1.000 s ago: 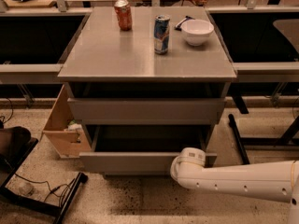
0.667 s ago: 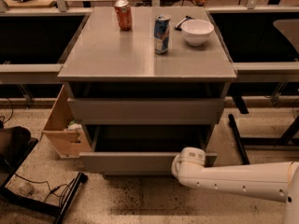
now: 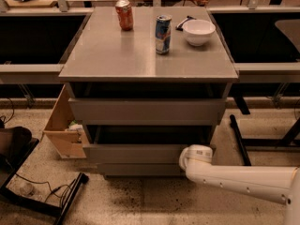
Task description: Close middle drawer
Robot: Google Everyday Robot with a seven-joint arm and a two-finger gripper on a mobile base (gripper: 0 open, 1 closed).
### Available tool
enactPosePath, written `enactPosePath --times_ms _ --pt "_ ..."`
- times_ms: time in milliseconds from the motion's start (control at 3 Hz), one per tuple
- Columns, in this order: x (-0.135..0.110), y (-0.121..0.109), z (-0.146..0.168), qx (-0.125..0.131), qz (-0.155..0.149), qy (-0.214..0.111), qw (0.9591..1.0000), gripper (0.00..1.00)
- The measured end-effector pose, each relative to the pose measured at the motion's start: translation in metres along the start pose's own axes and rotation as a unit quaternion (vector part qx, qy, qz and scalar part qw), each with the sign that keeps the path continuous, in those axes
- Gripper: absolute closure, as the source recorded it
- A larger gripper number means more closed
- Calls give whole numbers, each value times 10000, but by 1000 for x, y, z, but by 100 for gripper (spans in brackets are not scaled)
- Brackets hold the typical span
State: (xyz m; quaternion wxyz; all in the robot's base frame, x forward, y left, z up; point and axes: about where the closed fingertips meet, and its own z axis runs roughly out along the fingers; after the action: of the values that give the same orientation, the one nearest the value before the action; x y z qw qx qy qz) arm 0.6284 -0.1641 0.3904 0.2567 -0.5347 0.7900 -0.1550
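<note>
grey and standing pulled out, the middle drawer (image 3: 136, 153) stretches left-right, its front panel's right end just beyond the gripper (image 3: 196, 154) (spread or closed, i cannot tell), so closing means pushing inward toward the cabinet (image 3: 108, 55).

White arm (image 3: 243, 182) reaches in from the bottom right corner, stretched out nearly level and sloping up a bit toward the left. The pincer (image 3: 195, 154) is at the rounded white tip, low down and just right of centre, pointing away from the camera.
</note>
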Motion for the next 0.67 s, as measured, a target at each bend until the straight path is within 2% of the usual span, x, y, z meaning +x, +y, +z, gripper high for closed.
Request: enactPosePath --times_ms 333,667 --pt "0 0 0 11 0 -2 10000 100" --pt "0 0 0 11 0 -2 10000 74"
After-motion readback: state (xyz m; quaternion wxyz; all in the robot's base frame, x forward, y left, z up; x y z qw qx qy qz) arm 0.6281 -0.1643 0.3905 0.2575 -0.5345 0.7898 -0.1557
